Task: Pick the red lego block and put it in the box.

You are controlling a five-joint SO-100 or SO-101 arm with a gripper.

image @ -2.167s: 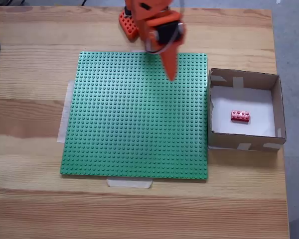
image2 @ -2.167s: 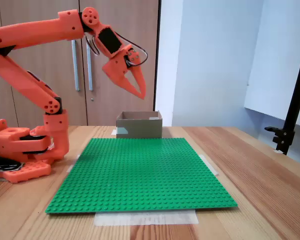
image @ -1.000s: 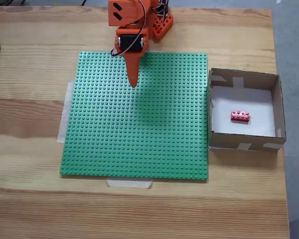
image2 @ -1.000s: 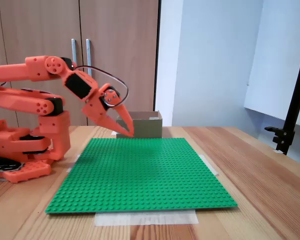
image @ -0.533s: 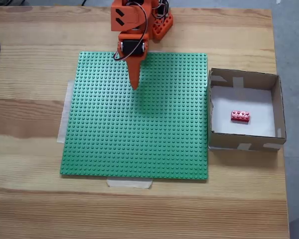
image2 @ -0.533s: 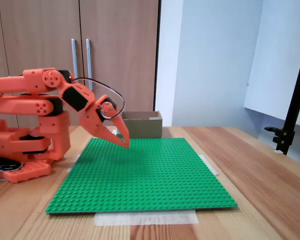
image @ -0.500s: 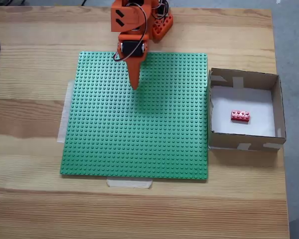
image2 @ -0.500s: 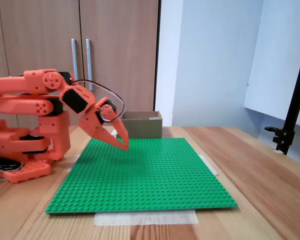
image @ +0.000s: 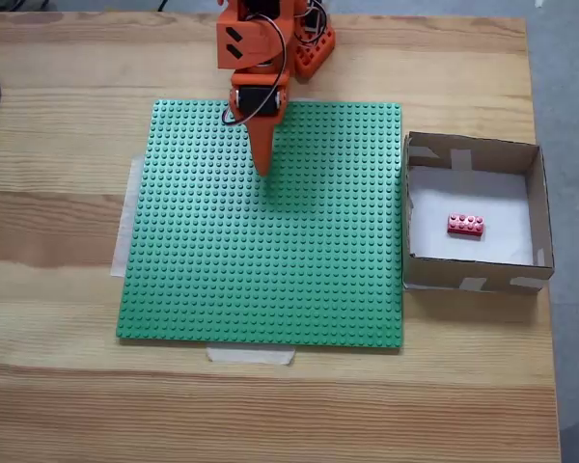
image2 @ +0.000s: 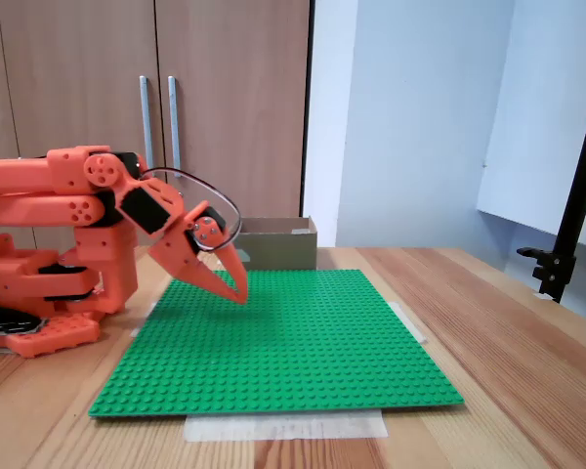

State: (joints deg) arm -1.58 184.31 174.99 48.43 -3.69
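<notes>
The red lego block [image: 465, 225] lies flat on the white floor of the box [image: 536, 207], which stands to the right of the green baseplate [image: 270, 251] in a fixed view. In another fixed view the box [image2: 273, 244] shows as a brown wall behind the plate, its inside hidden. My orange gripper [image: 262, 169] hangs low over the far middle of the baseplate, shut and empty, far to the left of the box. From the side the gripper [image2: 240, 295] points down, its tips just above the studs.
The arm's orange base [image2: 39, 293] sits at the table's far edge in the view from above. Pale tape strips [image: 251, 355] hold the baseplate to the wooden table. A black stand [image2: 566, 225] rises at the right of the side view.
The arm has folded back from above the box side and come down. Over the last half second the gripper sank a little lower toward the plate. The block has stayed in the box.
</notes>
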